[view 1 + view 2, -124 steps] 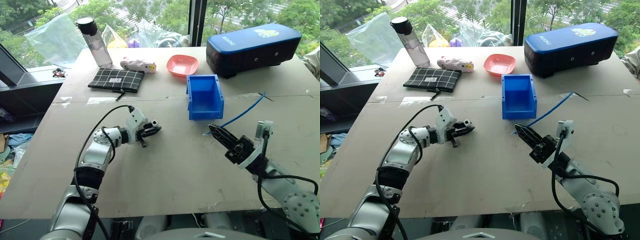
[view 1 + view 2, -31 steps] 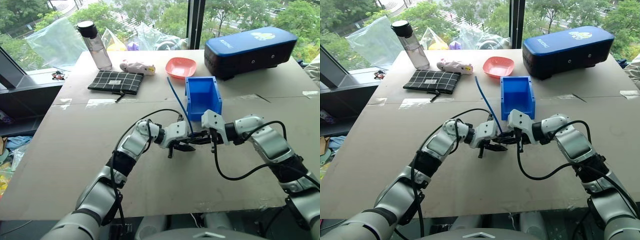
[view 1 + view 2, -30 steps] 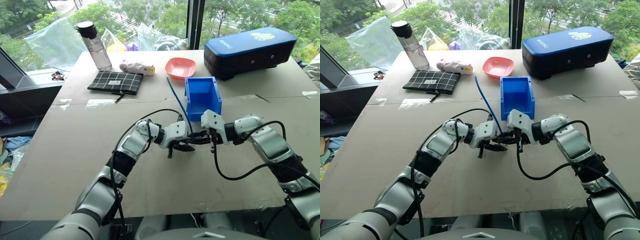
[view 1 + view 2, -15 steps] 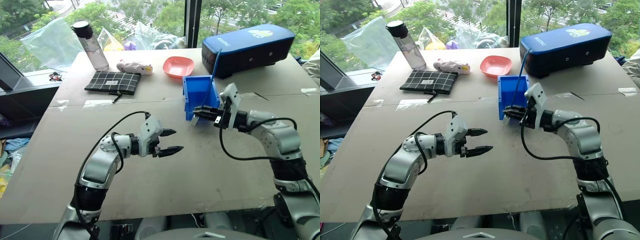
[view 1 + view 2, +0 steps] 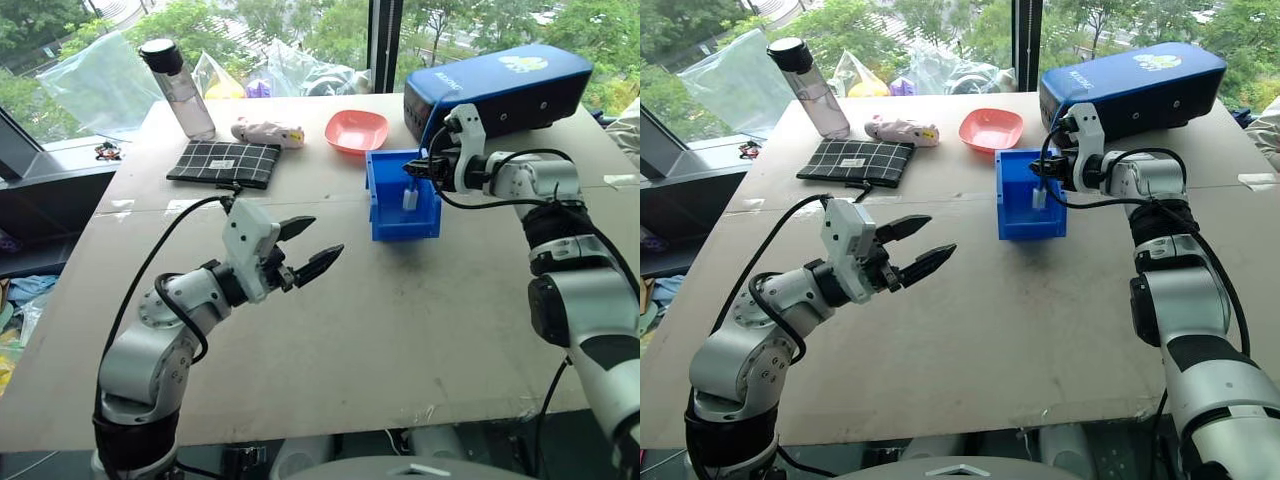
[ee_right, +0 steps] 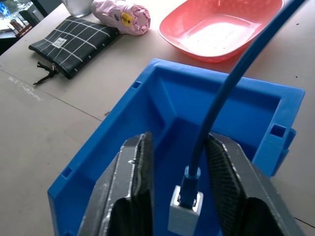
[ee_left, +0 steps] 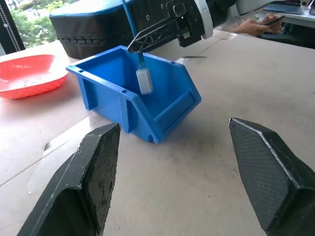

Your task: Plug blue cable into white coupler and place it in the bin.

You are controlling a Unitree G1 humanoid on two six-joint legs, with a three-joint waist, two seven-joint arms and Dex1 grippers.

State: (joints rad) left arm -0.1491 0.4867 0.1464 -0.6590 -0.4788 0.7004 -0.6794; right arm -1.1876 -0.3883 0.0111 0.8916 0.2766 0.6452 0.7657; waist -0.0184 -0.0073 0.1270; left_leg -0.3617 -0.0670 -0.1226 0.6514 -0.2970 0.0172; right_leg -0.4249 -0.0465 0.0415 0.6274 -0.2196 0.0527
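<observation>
Hanging inside the bin (image 5: 388,215), right of the frame's centre, the white coupler (image 5: 410,199) sits plugged on the blue cable (image 6: 231,83). The right gripper (image 6: 179,196) straddles the cable with fingers parted; whether either pad touches it seems unclear. Lower left, the left gripper (image 5: 303,248) hovers open and empty over the table (image 5: 400,320).

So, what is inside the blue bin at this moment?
Over the bin's hollow the white coupler hangs on the end of the blue cable, between the right gripper's fingers. The near wall hides part of the bin's floor, so whether anything lies there cannot be seen.
</observation>
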